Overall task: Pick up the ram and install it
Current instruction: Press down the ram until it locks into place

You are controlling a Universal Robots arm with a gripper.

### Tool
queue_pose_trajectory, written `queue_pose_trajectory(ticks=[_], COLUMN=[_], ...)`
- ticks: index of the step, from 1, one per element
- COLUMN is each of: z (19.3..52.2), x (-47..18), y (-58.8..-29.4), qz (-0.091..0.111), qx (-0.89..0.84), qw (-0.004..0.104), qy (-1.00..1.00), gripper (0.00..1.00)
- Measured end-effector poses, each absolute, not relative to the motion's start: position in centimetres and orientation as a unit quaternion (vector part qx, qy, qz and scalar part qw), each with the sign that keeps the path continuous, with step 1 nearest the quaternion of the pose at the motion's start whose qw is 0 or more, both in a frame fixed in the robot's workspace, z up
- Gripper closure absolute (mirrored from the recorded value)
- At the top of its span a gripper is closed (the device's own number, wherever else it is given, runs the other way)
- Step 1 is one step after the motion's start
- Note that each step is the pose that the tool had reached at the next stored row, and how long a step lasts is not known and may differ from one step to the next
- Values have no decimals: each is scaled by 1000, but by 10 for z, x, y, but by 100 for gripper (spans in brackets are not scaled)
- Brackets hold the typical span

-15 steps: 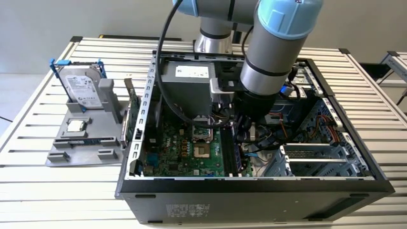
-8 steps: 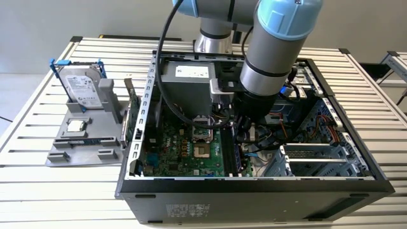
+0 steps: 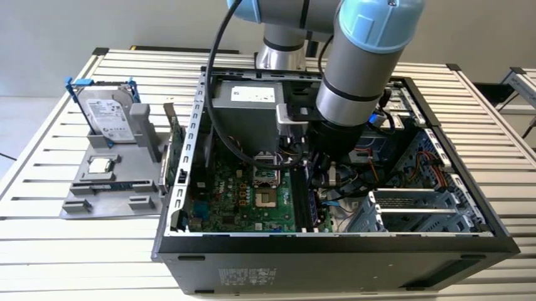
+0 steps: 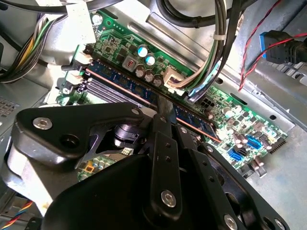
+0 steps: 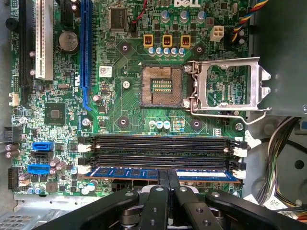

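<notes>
The ram (image 5: 129,172) is a blue-green stick that sits along the memory slot nearest my gripper (image 5: 168,176) on the motherboard (image 5: 120,110). My black fingers (image 5: 159,191) stand close together over its middle and pinch the thin board. In the second wrist view the ram (image 4: 124,81) runs diagonally across the board, and the gripper (image 4: 162,112) clamps it at mid-length. In the exterior view my arm (image 3: 356,94) reaches down into the open computer case (image 3: 335,244).
Three black memory slots (image 5: 160,151) lie beside the ram. The CPU socket (image 5: 160,86) is open with its metal latch frame (image 5: 225,86) swung aside. Cable bundles (image 4: 211,43) hang close by. Outside the case, a grey fixture (image 3: 109,188) holds a hard drive (image 3: 109,116).
</notes>
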State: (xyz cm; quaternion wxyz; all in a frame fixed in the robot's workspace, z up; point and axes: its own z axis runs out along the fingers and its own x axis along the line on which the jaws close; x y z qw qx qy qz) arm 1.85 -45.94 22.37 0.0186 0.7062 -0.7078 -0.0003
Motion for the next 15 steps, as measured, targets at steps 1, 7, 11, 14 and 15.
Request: queue_pose_trajectory(ticks=[1, 7, 11, 14, 15], z=[224, 222, 220, 218, 218], x=[19, 19, 19, 19, 18], y=[-459, -459, -459, -459, -459], qz=[0, 0, 0, 0, 0], qx=[706, 706, 706, 706, 706], qw=[19, 19, 19, 19, 19], qy=[-708, -708, -708, -708, -708], gripper=[100, 100, 100, 100, 100])
